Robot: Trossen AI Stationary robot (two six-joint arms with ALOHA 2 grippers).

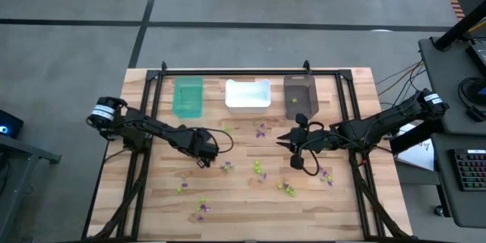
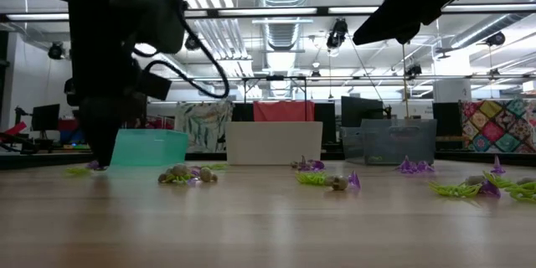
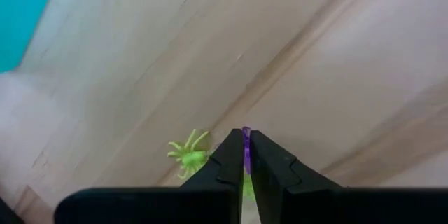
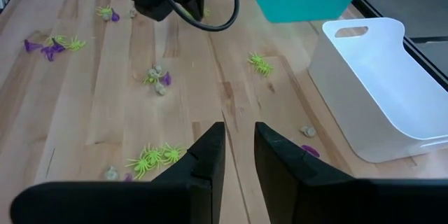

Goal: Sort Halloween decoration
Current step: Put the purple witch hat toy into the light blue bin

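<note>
**A:** How do your left jaws stand?

**B:** Your left gripper [image 3: 246, 155] is down at the bench [image 1: 250, 197], pinched tight on a thin purple trinket [image 3: 246, 150]; only its edge shows in the slit between the fingers [image 3: 227, 164]. A lime-green spider [image 3: 187, 155] lies on the wood just beside those jaws, touching or nearly touching one finger. In the high view that gripper [image 1: 203, 150] sits near the teal bin [image 1: 188, 97], which lies beyond the jaws.

**A:** And your right side?

**B:** Your right gripper [image 4: 239, 155] hangs above the bench with its jaws at a narrow gap and nothing between them. Ahead of them you see a pair of green spiders [image 4: 154, 155] close by, a pale trinket with a purple one [image 4: 159, 80] farther on, and another green spider [image 4: 260, 63] toward the white bin [image 4: 378, 84].

**A:** Where is the rest of the decoration?

**B:** Scattered over the bench between and in front of both jaws: purple, green and pale pieces [image 2: 188, 174], mostly in small mixed clusters. The dark bin [image 1: 300, 95] holds one green piece [image 1: 295, 100].
</note>
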